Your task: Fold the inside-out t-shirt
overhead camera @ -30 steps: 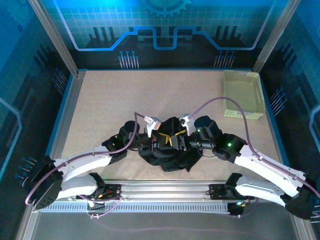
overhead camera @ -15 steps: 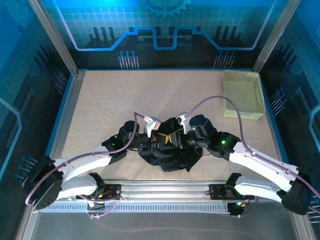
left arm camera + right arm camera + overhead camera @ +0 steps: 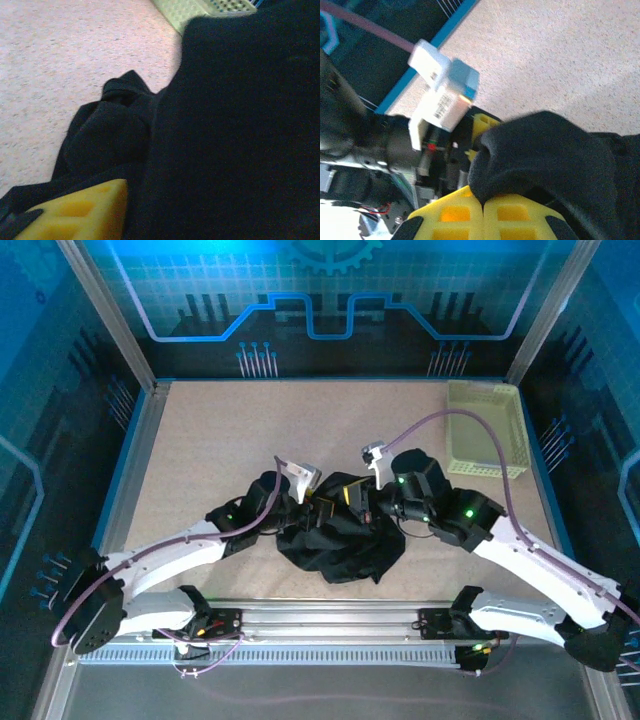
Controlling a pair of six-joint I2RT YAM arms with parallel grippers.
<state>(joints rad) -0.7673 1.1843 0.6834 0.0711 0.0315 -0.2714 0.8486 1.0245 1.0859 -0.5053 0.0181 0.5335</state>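
One t-shirt (image 3: 340, 545): black, crumpled on the worktop (image 3: 220, 440).
Left tool (image 3: 318, 502): state cannot be told.
Right tool (image 3: 482, 202): closed, fabric pinched at its tips.

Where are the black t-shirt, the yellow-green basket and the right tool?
black t-shirt (image 3: 340, 552), top external view, middle of the crumpled heap.
yellow-green basket (image 3: 488, 420), top external view, its bare floor.
right tool (image 3: 482, 202), right wrist view, where its yellow fingertips meet.
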